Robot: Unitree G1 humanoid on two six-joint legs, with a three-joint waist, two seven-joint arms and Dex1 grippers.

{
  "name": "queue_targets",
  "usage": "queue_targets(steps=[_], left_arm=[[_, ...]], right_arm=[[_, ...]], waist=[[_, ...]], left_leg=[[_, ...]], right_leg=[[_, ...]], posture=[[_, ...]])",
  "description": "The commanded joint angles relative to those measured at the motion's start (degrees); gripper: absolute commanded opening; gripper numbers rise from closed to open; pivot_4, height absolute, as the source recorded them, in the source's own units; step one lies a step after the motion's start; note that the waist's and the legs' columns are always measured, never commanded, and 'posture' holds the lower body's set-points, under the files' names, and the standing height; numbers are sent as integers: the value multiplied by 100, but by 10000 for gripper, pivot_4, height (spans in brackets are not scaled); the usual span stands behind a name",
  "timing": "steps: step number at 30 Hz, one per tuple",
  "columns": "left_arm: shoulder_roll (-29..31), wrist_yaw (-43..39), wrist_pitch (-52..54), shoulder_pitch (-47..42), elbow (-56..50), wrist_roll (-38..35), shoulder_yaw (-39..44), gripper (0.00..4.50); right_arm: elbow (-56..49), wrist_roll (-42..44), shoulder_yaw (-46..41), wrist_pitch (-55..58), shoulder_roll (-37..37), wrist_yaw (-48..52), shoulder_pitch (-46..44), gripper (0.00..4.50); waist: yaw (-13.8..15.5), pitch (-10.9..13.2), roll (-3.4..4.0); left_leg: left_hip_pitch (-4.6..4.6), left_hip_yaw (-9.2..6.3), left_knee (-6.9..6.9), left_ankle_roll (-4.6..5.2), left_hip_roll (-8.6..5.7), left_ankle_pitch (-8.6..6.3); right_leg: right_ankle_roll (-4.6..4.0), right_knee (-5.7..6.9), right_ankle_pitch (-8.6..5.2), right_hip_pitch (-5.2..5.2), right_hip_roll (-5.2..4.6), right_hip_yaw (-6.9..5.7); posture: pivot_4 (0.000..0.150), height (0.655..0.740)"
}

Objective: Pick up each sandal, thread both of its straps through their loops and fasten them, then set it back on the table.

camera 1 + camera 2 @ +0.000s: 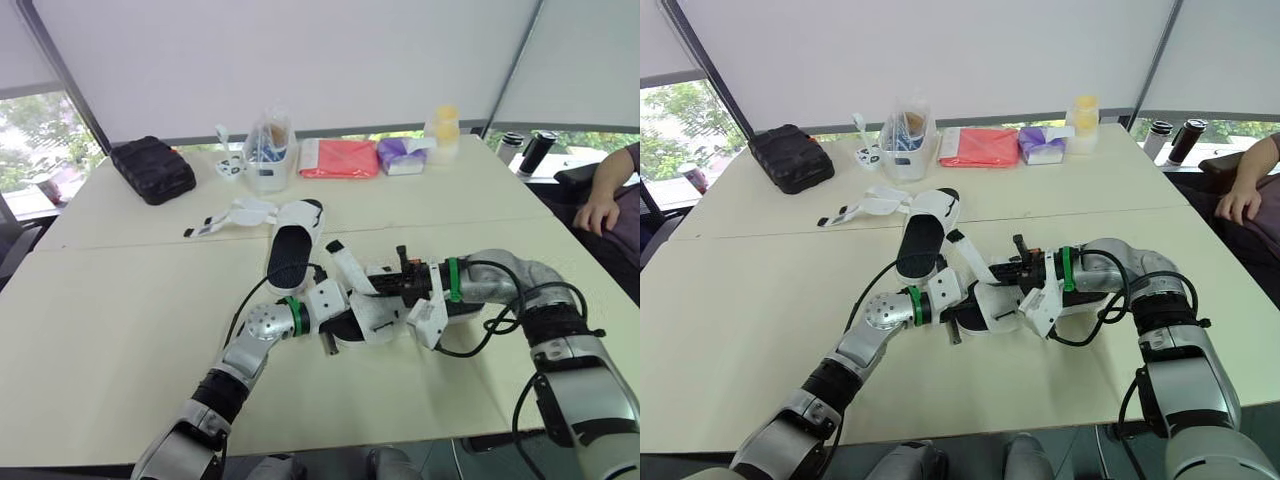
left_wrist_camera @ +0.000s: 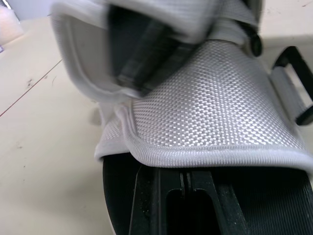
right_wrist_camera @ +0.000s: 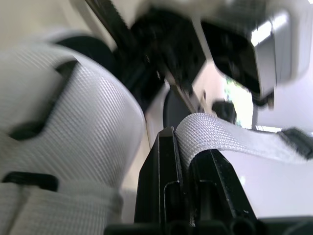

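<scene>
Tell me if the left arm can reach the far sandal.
Likely yes: the far sandal lies beyond the left claw, with nothing blocking it, though that claw is busy at the near sandal.

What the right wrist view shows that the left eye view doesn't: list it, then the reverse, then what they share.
Right wrist view: a close look at the white strap pinched in the right gripper, between its black fingers. Left eye view: the table with the second sandal lying straps open, a black case, a red packet, a person's hand. Both: the held sandal with its white upper.
</scene>
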Motion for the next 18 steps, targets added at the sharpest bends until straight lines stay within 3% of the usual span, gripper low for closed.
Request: queue_targets(steps=[1, 2, 9, 13, 15, 18], left_arm=[[17, -124, 149, 127, 206, 150, -192, 0], [14, -126, 156, 124, 218, 143, -186, 0], [22, -219, 145, 96, 254, 140, -194, 0], [14, -231, 159, 89, 268, 142, -197, 0], [11, -227, 163, 90, 266, 141, -192, 0], [16, -215, 156, 90, 259, 150, -192, 0]], right_arm=[[-131, -337, -178, 207, -350, -1233, -368, 6906], [-198, -440, -210, 141, -445, -1586, -352, 10206], [-1102, -1187, -59, 27, -800, -3490, 76, 44502], [-1040, -1262, 302, 89, -1019, -3646, 242, 44502], [-617, -620, 456, 217, -1065, -3329, 227, 44502], [-175, 2253, 851, 1296, -979, -1520, 293, 44502]], waist=[[-9, 0, 0], [-8, 0, 0], [-9, -2, -4], [-6, -2, -4], [-21, -2, -4], [-39, 1, -8]], left_leg=[[-2, 2, -1, 0, 0, 0], [-3, 3, -2, 0, 0, 0], [-1, 7, -14, 0, 2, 0], [-1, 11, -14, 0, 2, 0], [-1, 12, -14, 0, 2, 0], [6, 14, -14, 1, 19, -1]], right_leg=[[0, 1, 0, -4, 0, 2], [-1, 2, 0, -8, 1, 4], [-9, 0, -6, -11, 4, 9], [-9, 0, -6, -11, 4, 11], [-9, -1, -6, -11, 4, 12], [-10, -9, -6, 5, 4, 12]], posture=[[1500, 7400], [1500, 7400], [1500, 7400], [1500, 7400], [1500, 7400], [1500, 7400]])
